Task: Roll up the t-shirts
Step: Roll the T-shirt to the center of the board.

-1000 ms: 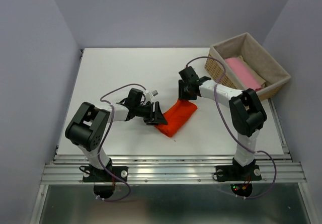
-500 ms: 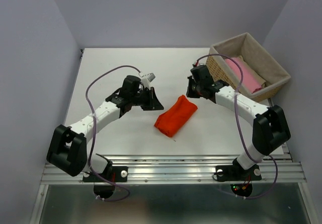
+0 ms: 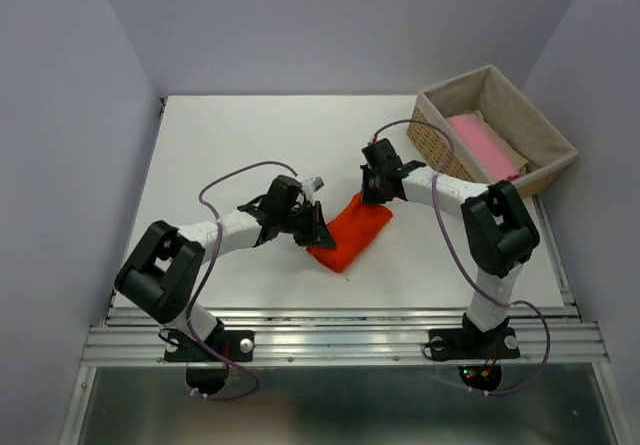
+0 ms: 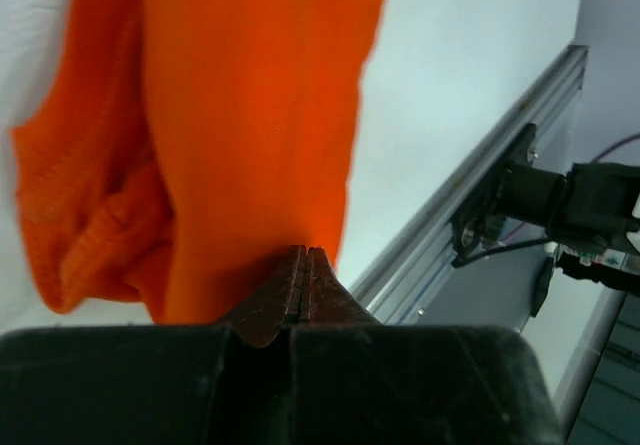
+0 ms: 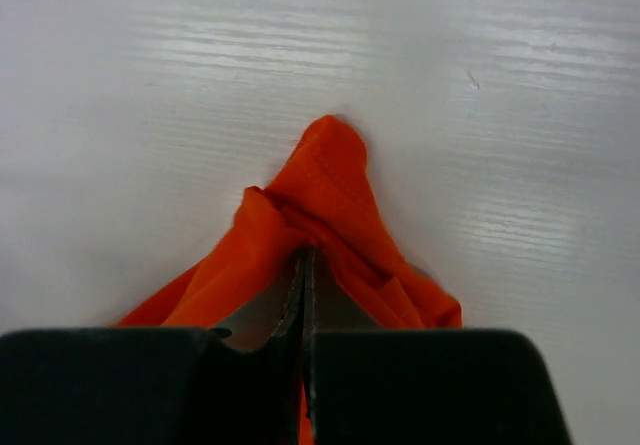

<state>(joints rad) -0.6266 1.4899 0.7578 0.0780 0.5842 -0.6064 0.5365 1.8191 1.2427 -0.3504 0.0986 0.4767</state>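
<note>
pink t-shirt (image 3: 484,145) and beige t-shirt (image 3: 512,157) are held in basket (image 3: 440,145); orange t-shirt (image 3: 350,230) on tabletop (image 3: 250,135) is pinched by left tool (image 3: 318,235) and right tool (image 3: 372,197)

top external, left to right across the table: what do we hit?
left gripper → orange-red t-shirt → basket, pink t-shirt inside it. The right gripper is left out: it overlaps the orange-red t-shirt's far end.

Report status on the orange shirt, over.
Left gripper shut on orange t-shirt, near end. Right gripper shut on its far end. It lies bunched on table. Basket with pink t-shirt apart, far right.
</note>
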